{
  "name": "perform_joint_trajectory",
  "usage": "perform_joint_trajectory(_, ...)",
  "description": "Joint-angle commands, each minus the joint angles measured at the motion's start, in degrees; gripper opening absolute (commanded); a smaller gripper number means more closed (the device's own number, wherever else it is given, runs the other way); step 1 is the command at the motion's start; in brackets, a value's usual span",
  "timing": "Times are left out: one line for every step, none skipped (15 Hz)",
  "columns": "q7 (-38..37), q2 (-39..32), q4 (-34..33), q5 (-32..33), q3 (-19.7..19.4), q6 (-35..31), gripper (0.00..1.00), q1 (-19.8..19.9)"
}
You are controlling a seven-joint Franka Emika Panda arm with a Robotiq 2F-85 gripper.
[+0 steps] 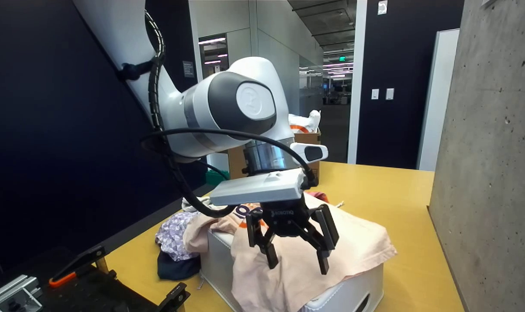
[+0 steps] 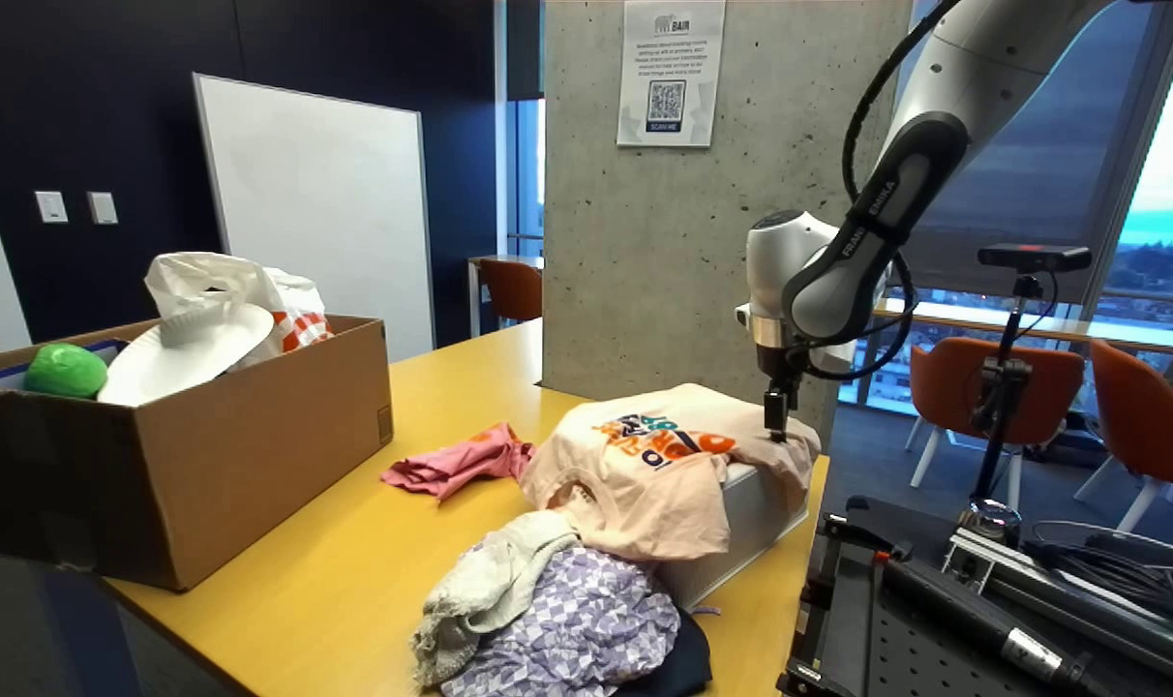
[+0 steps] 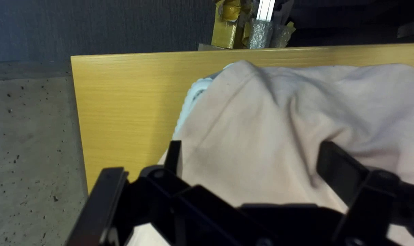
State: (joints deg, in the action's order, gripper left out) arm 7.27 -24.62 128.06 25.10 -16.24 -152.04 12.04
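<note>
"Yellow table point(image 2: 354, 561), and what's the biggest thing on it?"

"The cardboard box point(image 2: 277, 455). Next comes a white box point(image 1: 217, 262) with stitched edges."

"Where's the peach shirt point(image 1: 353, 242)?"

"Draped over the white box, its colourful print showing, the cloth hanging down the sides. Just beside that box a purple-and-white checked cloth point(image 2: 577, 629) lies bunched."

"And the gripper point(image 1: 298, 262)?"

"Over the shirt near one end of the box, pointing down, jaws spread wide. It grips nothing; in the wrist view, creased peach fabric shows in the gap between its fingers point(image 3: 340, 167)."

"Are the tips touching the shirt?"

"Can't tell. In an exterior view a fingertip point(image 2: 775, 411) appears right at the fabric, but whether it presses there or just clears it doesn't show."
</note>
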Motion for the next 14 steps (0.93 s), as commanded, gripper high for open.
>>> perform_joint_trajectory(0.82,-0.14,0.32,-0.5,-1.16,-0.45,1.0,0.88)
perform_joint_trajectory(0.65,-0.54,0.0,-0.43,-1.58,-0.59,1.0,1.01)
perform_joint_trajectory(0.77,-0.84,-0.33,-0.59,-1.86,-0.48,1.0,1.3)
perform_joint_trajectory(0.48,-1.07,-0.54,-0.43,-2.35,-0.5,1.0,1.4)
perform_joint_trajectory(0.46,-1.2,-0.63,-0.34,-2.72,-0.52,1.0,1.67)
perform_joint_trajectory(0.39,-1.18,-0.7,-0.24,-3.19,-0.5,1.0,2.01)
perform_joint_trajectory(0.46,-1.08,-0.7,-0.42,-3.46,-0.41,1.0,2.46)
perform_joint_trajectory(0.26,-0.94,-0.65,-0.13,-4.01,-0.33,1.0,2.58)
perform_joint_trajectory(-0.03,-0.97,-0.76,0.29,-4.62,-0.3,1.0,2.64)
perform_joint_trajectory(-0.46,-0.9,-0.9,0.87,-5.43,-0.36,1.0,2.62)
perform_joint_trajectory(-0.99,-0.87,-1.09,1.36,-6.2,-0.45,1.0,2.49)
perform_joint_trajectory(-1.36,-0.81,-1.36,1.55,-6.67,-0.51,1.0,2.39)
perform_joint_trajectory(-2.1,-0.76,-1.56,1.95,-7.18,-0.69,1.0,1.95)
perform_joint_trajectory(-2.32,-0.7,-1.63,1.79,-7.12,-0.92,1.0,1.89)
